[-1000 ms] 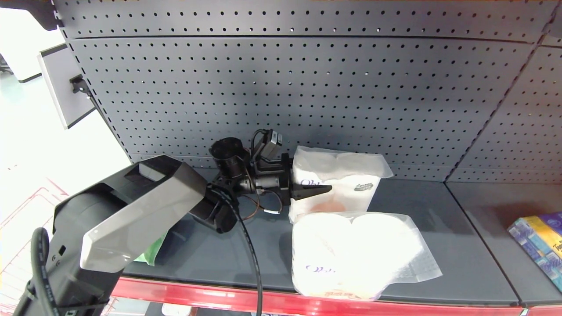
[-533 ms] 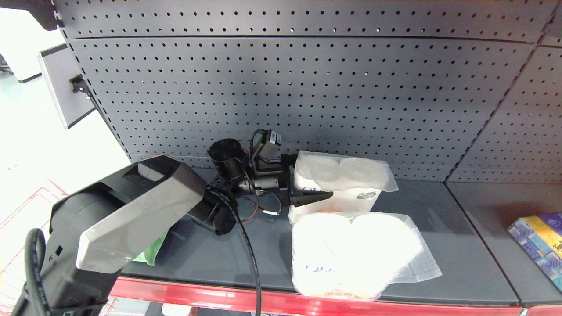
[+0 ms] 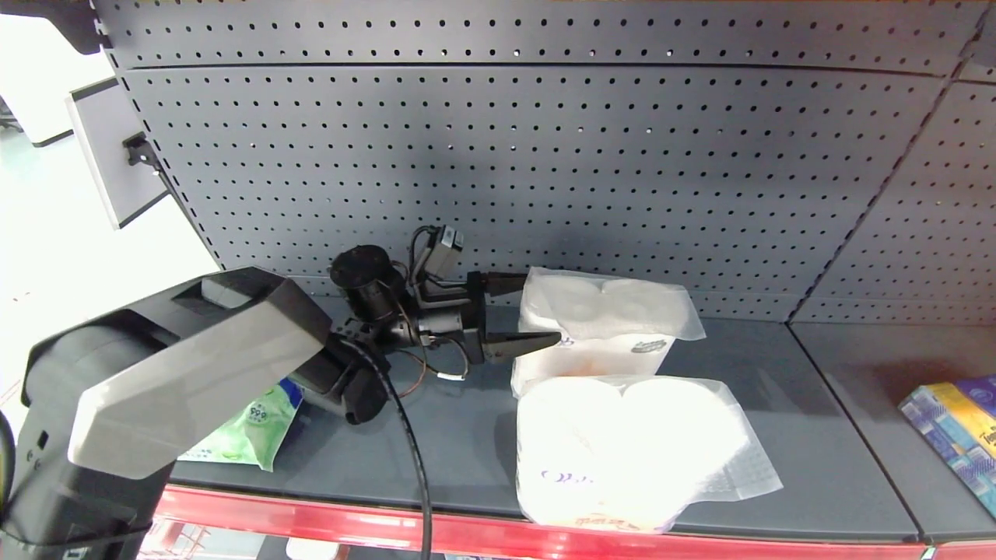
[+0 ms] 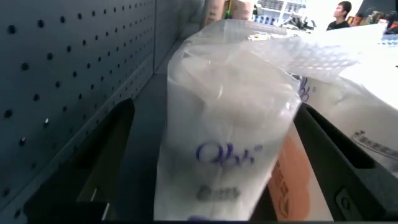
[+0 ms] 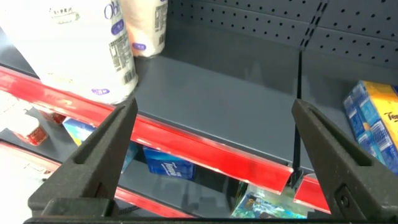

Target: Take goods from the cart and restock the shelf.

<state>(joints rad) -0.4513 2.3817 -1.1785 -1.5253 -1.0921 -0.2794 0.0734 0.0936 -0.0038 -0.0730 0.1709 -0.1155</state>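
Note:
Two clear-wrapped packs of white paper rolls stand on the dark shelf board (image 3: 778, 389): a rear pack (image 3: 599, 319) by the pegboard and a front pack (image 3: 622, 443) at the red edge. My left gripper (image 3: 542, 308) is open, its fingers spread on either side of the rear pack's left end and apart from it. The left wrist view has that rear pack (image 4: 224, 137) between the wide fingers of the left gripper (image 4: 216, 109). My right gripper (image 5: 212, 106) hangs open in front of the shelf, holding nothing, with the front pack (image 5: 81, 43) off to one side.
A green wipes pack (image 3: 249, 424) lies at the shelf's left end under my left arm. Blue and yellow boxes (image 3: 953, 435) sit on the neighbouring board to the right. The pegboard wall (image 3: 545, 155) closes the back. A red shelf edge (image 5: 205, 155) runs along the front.
The rear pack, held tilted a second ago, now rests flat on the shelf. My left gripper has let it go and pulled back to the left, uncovering the green wipes pack.

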